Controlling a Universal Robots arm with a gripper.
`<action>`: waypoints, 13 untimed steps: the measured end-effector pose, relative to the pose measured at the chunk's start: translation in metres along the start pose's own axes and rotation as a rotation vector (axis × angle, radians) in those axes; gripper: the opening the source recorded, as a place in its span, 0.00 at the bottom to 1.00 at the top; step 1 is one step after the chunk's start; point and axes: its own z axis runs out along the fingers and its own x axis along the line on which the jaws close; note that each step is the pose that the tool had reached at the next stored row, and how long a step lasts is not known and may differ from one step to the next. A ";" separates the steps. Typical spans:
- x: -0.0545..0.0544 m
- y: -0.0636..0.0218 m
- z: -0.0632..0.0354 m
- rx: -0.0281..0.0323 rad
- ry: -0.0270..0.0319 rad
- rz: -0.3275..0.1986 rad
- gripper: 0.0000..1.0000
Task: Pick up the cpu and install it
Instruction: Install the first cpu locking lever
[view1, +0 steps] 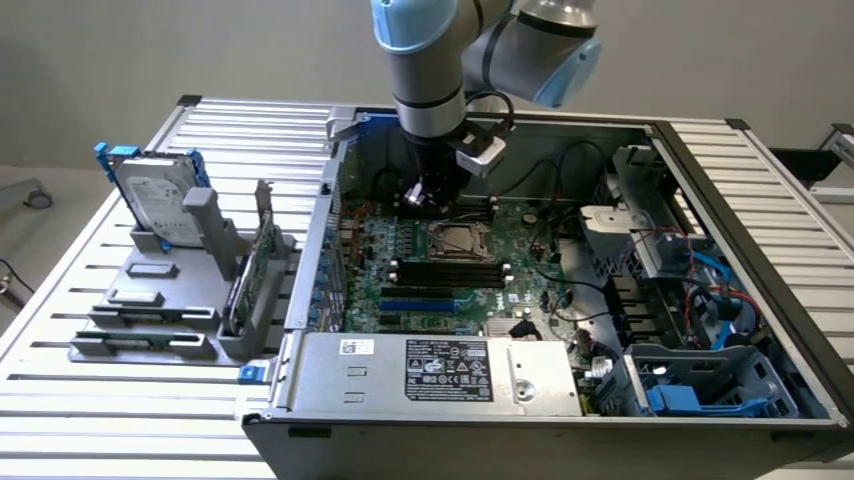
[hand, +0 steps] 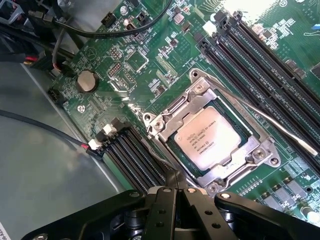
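Note:
The cpu (hand: 207, 137), a small silver-grey square chip with printed text, lies flat inside the metal socket frame (hand: 172, 111) on the green motherboard (hand: 150, 65). From the exterior view the cpu (view1: 455, 240) sits mid-board inside the open computer case. My gripper (hand: 176, 181) is shut with nothing between its black fingers, and its tips hover just beside the socket's edge, apart from the chip. In the exterior view the gripper (view1: 427, 197) hangs over the board just behind the socket. A thin socket lever (hand: 280, 127) lies alongside the frame.
Black memory slots (hand: 260, 55) flank the socket on both sides. Cables (view1: 561, 170) cross the case's back. A hard drive in a blue frame (view1: 154, 195) stands on a grey fixture (view1: 147, 300) at the exterior view's left. The power supply (view1: 427, 370) sits along the case's front.

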 end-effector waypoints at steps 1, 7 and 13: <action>0.000 -0.0003 0.0004 0.0001 -0.0001 0.000 0.11; 0.002 -0.0015 0.0023 0.0004 0.0003 0.000 0.11; 0.002 -0.0007 0.0036 0.0003 0.0001 0.000 0.11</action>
